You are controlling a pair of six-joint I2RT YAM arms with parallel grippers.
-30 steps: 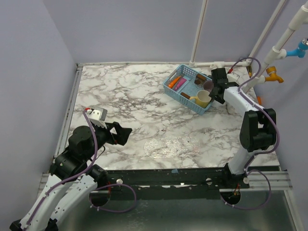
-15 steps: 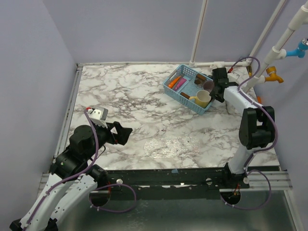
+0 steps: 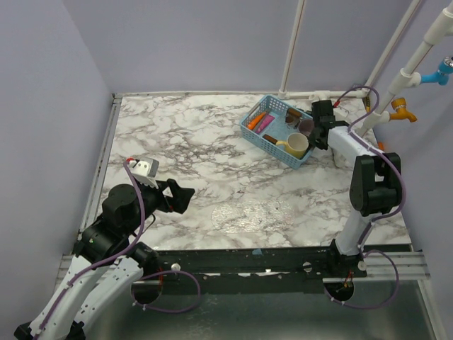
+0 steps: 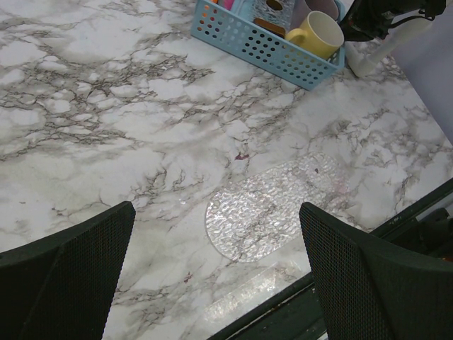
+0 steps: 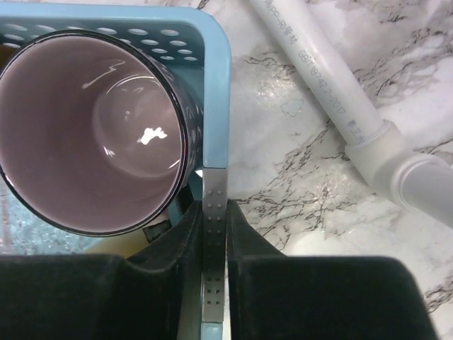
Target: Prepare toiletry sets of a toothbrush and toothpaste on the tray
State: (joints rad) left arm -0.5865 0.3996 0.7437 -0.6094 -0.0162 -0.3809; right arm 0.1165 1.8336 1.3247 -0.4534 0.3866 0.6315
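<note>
A blue perforated basket [image 3: 249, 132] stands at the back right of the marble table. Inside it lie an orange item [image 3: 257, 117] and a pink item [image 3: 265, 123]; which is a toothbrush or a toothpaste I cannot tell. My right gripper [image 3: 316, 127] is at the basket's right end, its jaws shut on the basket's wall [image 5: 214, 106], one finger inside and one outside, as the right wrist view [image 5: 214, 209] shows. A clear ripple-textured oval tray [image 4: 276, 205] lies flat near the front edge. My left gripper [image 4: 216, 212] hovers wide open over the table just left of the oval, holding nothing.
A purple cup [image 5: 85, 127] stands in the basket right beside my right fingers, and a yellow mug [image 3: 297, 146] sits in front of it. A white pipe [image 5: 333, 92] lies on the table just beyond the basket's corner. Purple walls enclose the table.
My right gripper's jaws have closed onto the basket's wall. The left arm has not moved.
</note>
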